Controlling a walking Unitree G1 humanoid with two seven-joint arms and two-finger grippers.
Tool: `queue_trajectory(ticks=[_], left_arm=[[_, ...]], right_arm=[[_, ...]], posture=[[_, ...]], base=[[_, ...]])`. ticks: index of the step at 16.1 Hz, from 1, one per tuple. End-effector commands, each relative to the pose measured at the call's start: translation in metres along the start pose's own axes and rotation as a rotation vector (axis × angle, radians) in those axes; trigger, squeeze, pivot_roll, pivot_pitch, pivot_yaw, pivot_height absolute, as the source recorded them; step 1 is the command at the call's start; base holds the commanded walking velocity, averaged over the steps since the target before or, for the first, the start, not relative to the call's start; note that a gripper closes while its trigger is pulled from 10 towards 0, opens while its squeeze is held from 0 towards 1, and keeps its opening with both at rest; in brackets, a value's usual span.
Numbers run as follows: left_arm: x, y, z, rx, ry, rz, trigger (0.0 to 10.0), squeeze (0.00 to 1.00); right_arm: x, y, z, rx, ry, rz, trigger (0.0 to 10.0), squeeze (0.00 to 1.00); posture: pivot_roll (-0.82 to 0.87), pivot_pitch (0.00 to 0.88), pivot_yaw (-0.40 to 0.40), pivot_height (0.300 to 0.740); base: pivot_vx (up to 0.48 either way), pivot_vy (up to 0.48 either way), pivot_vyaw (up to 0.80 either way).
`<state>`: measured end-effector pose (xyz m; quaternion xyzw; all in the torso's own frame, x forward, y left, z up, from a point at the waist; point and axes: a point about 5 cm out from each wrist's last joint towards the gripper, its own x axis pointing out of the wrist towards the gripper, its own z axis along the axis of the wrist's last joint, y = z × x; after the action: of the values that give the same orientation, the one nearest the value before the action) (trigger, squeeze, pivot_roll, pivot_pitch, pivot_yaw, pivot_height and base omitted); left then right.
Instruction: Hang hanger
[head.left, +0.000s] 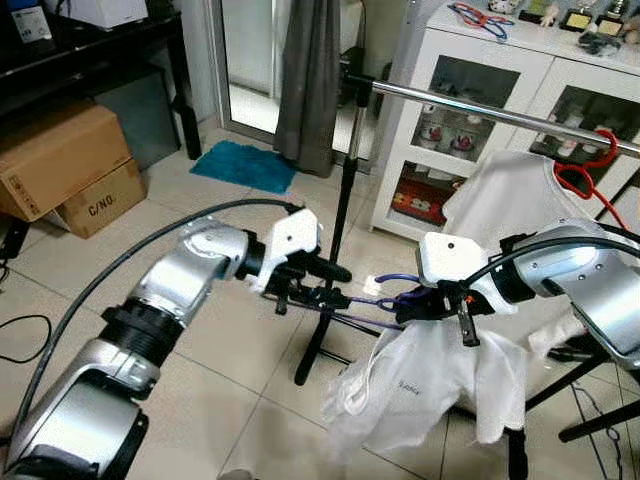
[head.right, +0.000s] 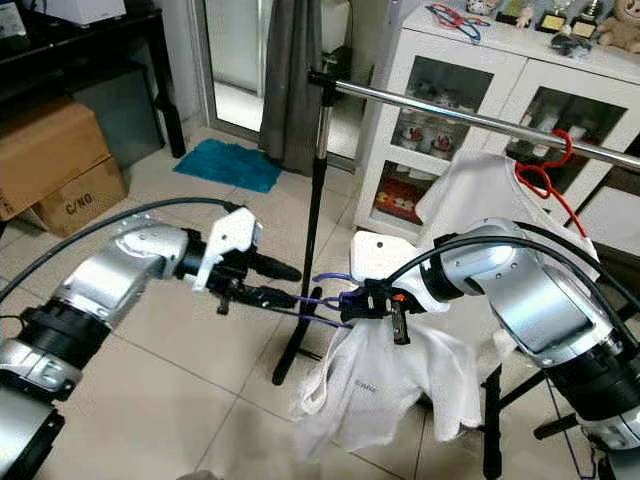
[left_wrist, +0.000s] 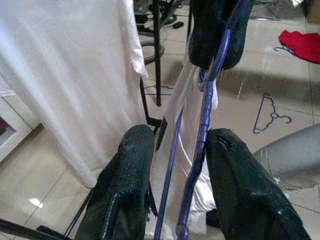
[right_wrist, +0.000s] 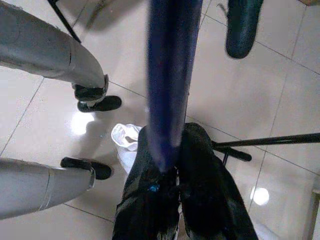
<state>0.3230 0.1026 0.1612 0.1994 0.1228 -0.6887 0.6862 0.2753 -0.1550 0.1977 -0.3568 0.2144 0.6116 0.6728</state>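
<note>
Right hand (head.right: 375, 299) is clenched on the blue hanger (head.right: 325, 300) carrying a white shirt (head.right: 375, 385); left hand (head.right: 285, 283) loosely brackets its wires. Hanging remains: the rail (head.right: 450, 112) sits well above both hands.

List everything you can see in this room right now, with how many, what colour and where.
Hanger: one, purple, held between both grippers, carrying a white shirt.
Rail: one, silver, on a black stand, ahead of the robot.
Second hanger: one, red, hooked on the rail with a white shirt on it.
Spare hanger: one, purple, lying on the floor.
Red cloth: one, on the floor.
Boxes: two, brown cardboard, stacked at the left.
Mat: one, teal, by the door.
Curtain: one, grey, beside the door.
Cabinet: one, white with glass doors, behind the rail.
Left gripper: black, jaws around the hanger's wires.
Right gripper: black, jaws shut on the hanger.
</note>
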Motion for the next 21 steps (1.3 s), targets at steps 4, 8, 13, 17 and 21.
queue_trajectory(ticks=[4, 8, 13, 17, 21], left_arm=[[0.008, 0.001, -0.001, 0.091, 0.054, 0.012, 0.0, 0.00], [0.011, 0.007, 0.000, 0.159, 0.075, 0.089, 0.0, 0.00], [0.013, 0.004, 0.007, 0.153, -0.068, 0.088, 0.0, 0.00], [0.010, -0.004, 0.004, 0.098, -0.211, 0.165, 0.0, 0.00], [0.004, -0.010, -0.009, 0.050, -0.202, 0.237, 0.0, 0.00]], right_arm=[[-0.001, -0.002, 0.006, -0.041, 0.003, 0.000, 0.0, 0.00], [0.000, -0.004, 0.009, -0.050, -0.002, -0.005, 0.0, 0.00], [0.001, -0.005, 0.013, -0.063, -0.017, -0.015, 0.0, 0.00], [-0.007, -0.013, 0.026, -0.041, -0.119, -0.077, 10.0, 0.46], [-0.021, -0.017, 0.028, -0.043, -0.177, -0.143, 10.0, 1.00]], posture=[[-0.02, 0.000, -0.057, 0.740], [-0.02, 0.000, -0.058, 0.740], [-0.02, 0.000, -0.059, 0.740], [-0.02, 0.000, -0.055, 0.740], [-0.02, 0.000, -0.061, 0.740]], base=[[0.000, 0.000, 0.00], [0.000, 0.000, 0.00], [0.000, 0.000, 0.00], [0.000, 0.000, 0.00], [0.000, 0.000, 0.00]])
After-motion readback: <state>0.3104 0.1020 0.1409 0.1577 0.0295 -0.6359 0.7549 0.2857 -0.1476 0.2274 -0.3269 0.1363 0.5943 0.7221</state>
